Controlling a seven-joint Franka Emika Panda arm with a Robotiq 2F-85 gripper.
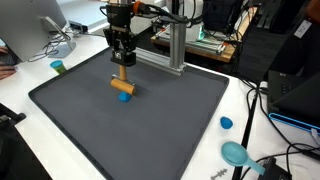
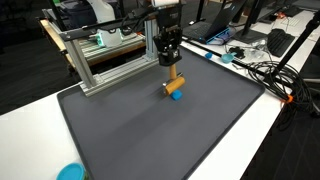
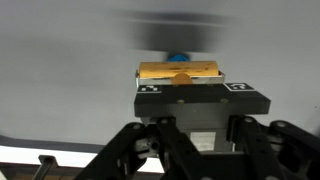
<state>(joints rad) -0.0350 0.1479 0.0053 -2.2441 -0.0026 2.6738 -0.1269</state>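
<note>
In both exterior views my gripper (image 1: pixel 122 66) (image 2: pixel 171 64) hangs fingers-down over the middle of a dark grey mat (image 1: pixel 170 120) (image 2: pixel 130 135). It is shut on the handle of a tan wooden roller (image 1: pixel 123 82) (image 2: pixel 173 79). Right under the roller a small blue piece (image 1: pixel 125 97) (image 2: pixel 177 96) sits on the mat; I cannot tell whether the two touch. In the wrist view the wooden roller (image 3: pixel 178 71) lies crosswise just beyond the gripper (image 3: pixel 180 84), and the blue piece (image 3: pixel 180 58) peeks out past it. The fingertips themselves are hidden by the gripper body.
An aluminium frame (image 1: pixel 172 45) (image 2: pixel 95 62) stands along the mat's far edge. A blue cap (image 1: pixel 226 123), a teal scoop (image 1: pixel 237 153) and a small green-blue cup (image 1: pixel 58 67) lie on the white table. Cables (image 2: pixel 268 75) run beside the mat.
</note>
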